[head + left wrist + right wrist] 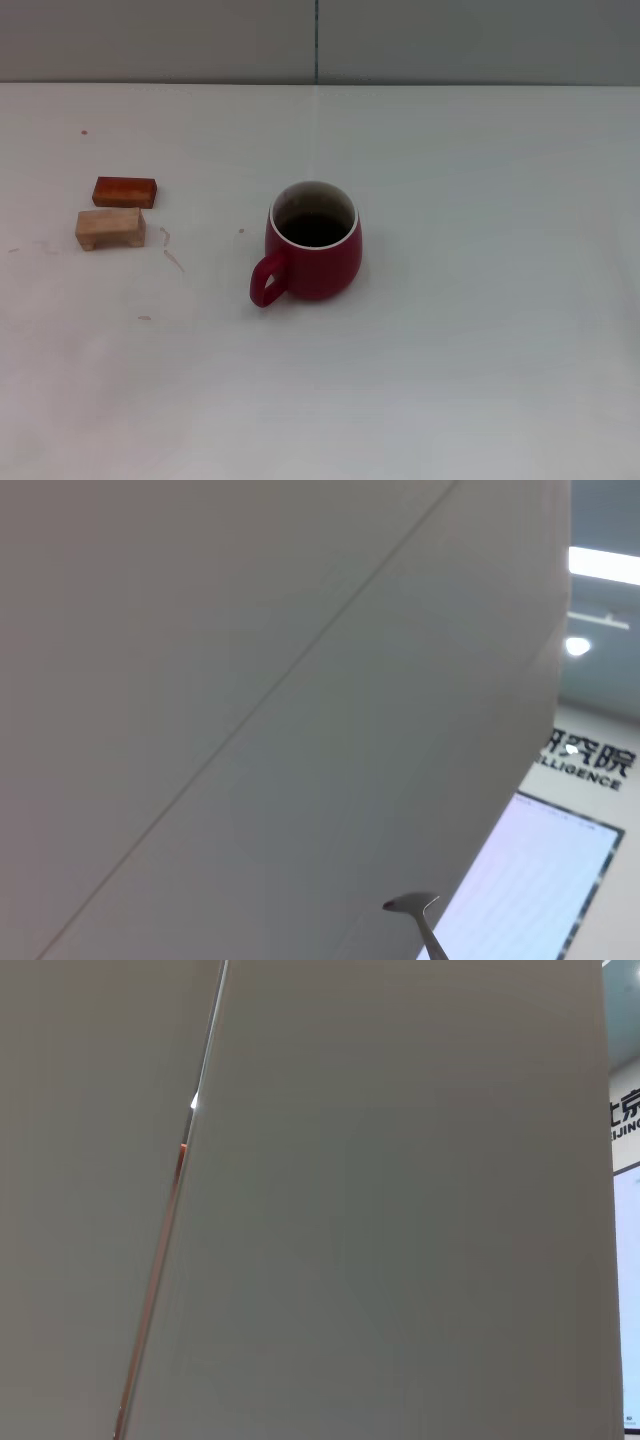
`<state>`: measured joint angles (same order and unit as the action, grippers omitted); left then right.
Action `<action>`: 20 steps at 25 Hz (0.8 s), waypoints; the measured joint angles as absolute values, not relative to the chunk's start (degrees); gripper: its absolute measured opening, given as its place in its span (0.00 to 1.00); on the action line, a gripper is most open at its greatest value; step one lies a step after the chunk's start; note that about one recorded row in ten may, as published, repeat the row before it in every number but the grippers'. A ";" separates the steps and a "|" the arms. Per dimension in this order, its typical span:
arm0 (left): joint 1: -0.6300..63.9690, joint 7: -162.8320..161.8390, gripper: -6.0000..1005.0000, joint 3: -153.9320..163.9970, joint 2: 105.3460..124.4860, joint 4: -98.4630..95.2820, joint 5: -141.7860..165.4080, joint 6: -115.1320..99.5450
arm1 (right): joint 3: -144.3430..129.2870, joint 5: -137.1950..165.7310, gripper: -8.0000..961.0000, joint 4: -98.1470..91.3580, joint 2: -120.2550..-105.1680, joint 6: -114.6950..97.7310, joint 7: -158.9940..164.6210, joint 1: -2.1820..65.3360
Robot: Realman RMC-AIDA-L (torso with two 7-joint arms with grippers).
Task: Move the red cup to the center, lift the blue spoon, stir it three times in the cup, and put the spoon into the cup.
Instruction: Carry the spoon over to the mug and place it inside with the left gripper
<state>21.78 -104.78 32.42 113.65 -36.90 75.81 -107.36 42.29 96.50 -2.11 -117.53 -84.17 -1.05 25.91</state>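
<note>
The red cup (314, 250) is sitting upright mid-counter (480, 330), two wooden blocks (117, 210) lying close together; neither claw's state is showing.

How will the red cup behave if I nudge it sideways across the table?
The cup looks squat and rounded with a wide body, so it will probably slide rather than tip. It seems glazed ceramic, likely heavy for its size and slippery to grip. Its handle sticks out toward the robot, so an off-centre push may spin it.
</note>
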 joint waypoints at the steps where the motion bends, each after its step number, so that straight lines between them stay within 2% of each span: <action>1: 21.85 -104.91 0.16 33.31 113.28 -38.13 75.81 -107.44 | 42.47 96.46 0.65 -2.11 -117.62 -84.20 -1.05 25.79; 8: 22.73 -104.99 0.16 37.35 111.35 -49.89 80.34 -107.03 | 43.79 96.40 0.65 -2.11 -118.13 -84.31 -1.05 24.89; 14: 25.09 -105.49 0.16 37.24 111.37 -59.40 89.21 -106.40 | 44.61 96.40 0.65 -2.04 -118.41 -84.77 -1.02 24.30; 20: 28.70 -105.64 0.16 37.49 112.64 -68.37 99.78 -105.49 | 45.58 96.40 0.65 -1.66 -118.65 -84.72 -0.99 23.67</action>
<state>28.70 -105.64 37.49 112.64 -68.37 99.78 -105.49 45.58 96.40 -1.66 -118.65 -84.72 -0.99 23.67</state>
